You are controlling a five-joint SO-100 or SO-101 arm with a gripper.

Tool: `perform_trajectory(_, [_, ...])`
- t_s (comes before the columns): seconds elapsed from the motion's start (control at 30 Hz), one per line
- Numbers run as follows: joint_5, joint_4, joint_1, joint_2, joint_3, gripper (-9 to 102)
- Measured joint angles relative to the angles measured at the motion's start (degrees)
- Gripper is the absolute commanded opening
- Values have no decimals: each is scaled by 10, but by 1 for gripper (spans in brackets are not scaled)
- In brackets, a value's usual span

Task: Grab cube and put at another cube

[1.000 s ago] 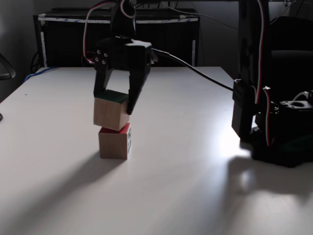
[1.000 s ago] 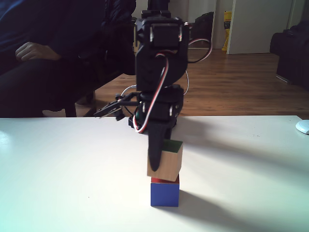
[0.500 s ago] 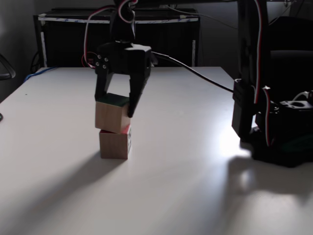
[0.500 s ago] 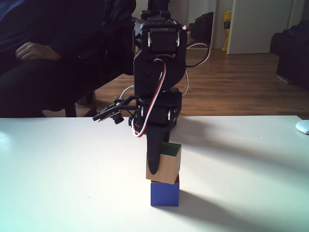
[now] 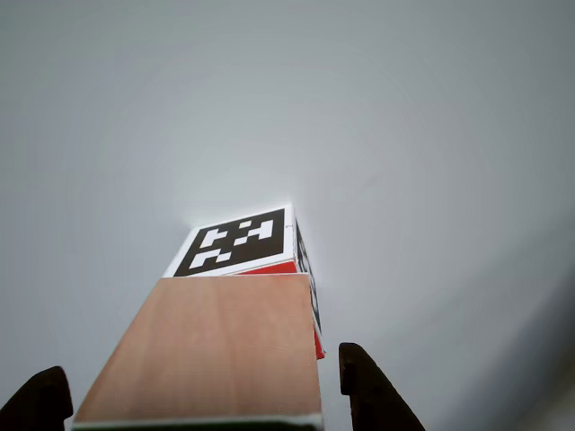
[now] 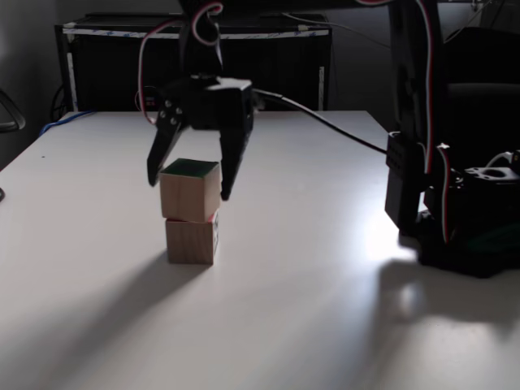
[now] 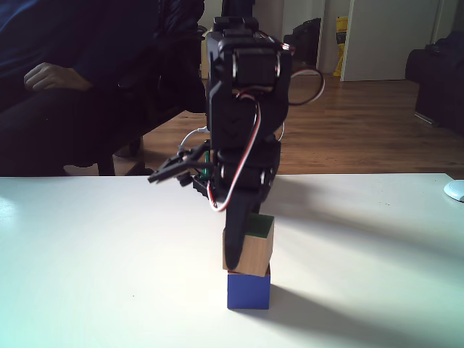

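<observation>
The cube (image 6: 190, 192), green on top with plain wood sides, rests on another cube (image 6: 192, 240), the two forming a short stack on the white table (image 6: 325, 276). My gripper (image 6: 189, 188) hangs over the stack, open, one finger on each side of the upper cube and apart from it. In the other view the cube's wood face (image 5: 207, 350) runs between my two dark fingertips (image 5: 367, 388), and the lower cube's black-and-white marker (image 5: 238, 241) with a red edge shows beyond it. From the opposite side the cube (image 7: 259, 249) sits on a blue face (image 7: 248, 291), the gripper (image 7: 236, 250) just in front.
The arm's black base and upright links (image 6: 455, 219) stand at the table's right side, with a cable running back to the gripper. A dark cabinet (image 6: 122, 65) lies behind the table. A seated person's hand (image 7: 47, 72) shows beyond the far edge. A white object (image 7: 455, 190) sits at the right rim.
The gripper lowered the tilted cube onto the lower cube, then opened and let it go. The cube now sits level on the stack.
</observation>
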Motion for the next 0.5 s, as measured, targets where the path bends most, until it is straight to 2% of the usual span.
perform_trajectory(0.3, [9,81,-11,13,-102,47])
perform_trajectory(0.5, [1,102,-40,127,-87,44])
